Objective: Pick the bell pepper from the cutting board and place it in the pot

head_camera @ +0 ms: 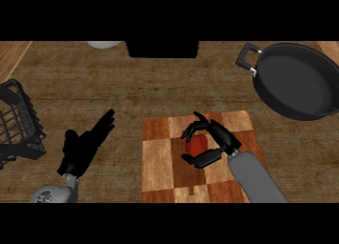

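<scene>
- Work surface: a brown, wood-grained desk (116,86) carries all items.
- Checkered wooden cutting board (158,162) in light and dark brown squares: lies flat on the desk, at the lower centre of the head view.
- Red bell pepper (196,146): rests on the cutting board, near its middle. Only a small red patch is visible; the rest is hidden by the hand around it.
- Right hand (213,138): positioned over the cutting board, with the grey forearm entering from the lower edge. The fingers (197,127) and thumb are curled around the red bell pepper, enclosing it from both sides.
- Left hand (84,145): located over the desk, left of the cutting board and apart from it. The fingers are straight and spread, pointing up and to the right; they hold nothing.
- Round black metal pot with side handles (299,81): stands on the desk at the upper right, well apart from the cutting board.
- Black wire basket (14,126): stands at the left edge of the view.
</scene>
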Robot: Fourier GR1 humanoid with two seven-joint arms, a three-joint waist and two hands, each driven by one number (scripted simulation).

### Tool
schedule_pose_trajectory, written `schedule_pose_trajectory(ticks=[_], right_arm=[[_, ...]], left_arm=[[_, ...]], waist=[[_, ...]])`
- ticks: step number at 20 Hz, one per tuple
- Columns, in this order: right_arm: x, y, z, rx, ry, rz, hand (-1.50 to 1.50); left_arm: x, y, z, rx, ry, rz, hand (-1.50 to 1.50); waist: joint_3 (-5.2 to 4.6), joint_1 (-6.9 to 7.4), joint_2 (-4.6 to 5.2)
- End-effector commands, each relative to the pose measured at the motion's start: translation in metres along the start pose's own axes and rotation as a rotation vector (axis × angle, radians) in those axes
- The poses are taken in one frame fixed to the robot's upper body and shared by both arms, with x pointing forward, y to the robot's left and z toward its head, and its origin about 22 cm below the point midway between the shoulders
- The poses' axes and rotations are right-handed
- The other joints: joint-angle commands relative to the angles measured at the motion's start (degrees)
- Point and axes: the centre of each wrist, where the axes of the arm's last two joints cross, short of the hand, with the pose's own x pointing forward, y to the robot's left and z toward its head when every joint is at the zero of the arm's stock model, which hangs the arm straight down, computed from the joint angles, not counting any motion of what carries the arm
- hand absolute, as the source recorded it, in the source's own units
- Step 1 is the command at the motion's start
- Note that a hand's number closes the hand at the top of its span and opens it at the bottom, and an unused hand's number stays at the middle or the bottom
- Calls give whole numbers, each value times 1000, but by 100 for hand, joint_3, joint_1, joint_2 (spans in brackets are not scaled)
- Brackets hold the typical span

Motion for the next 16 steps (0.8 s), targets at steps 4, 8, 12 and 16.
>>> schedule_pose_trajectory(ticks=[4,8,12,16], right_arm=[[-50,-46,68,-75,11,-93,150],[-49,-168,183,-355,7,-42,150],[-25,-235,266,-549,-60,-43,150],[-7,-265,325,-646,-65,23,150]], left_arm=[[1,4,4,12,-10,-4,0],[-5,19,13,65,0,9,0],[-7,14,12,48,-4,26,0],[6,2,3,17,-33,12,0]], waist=[[33,-66,97],[63,-390,141],[83,-343,200],[96,-76,216]])
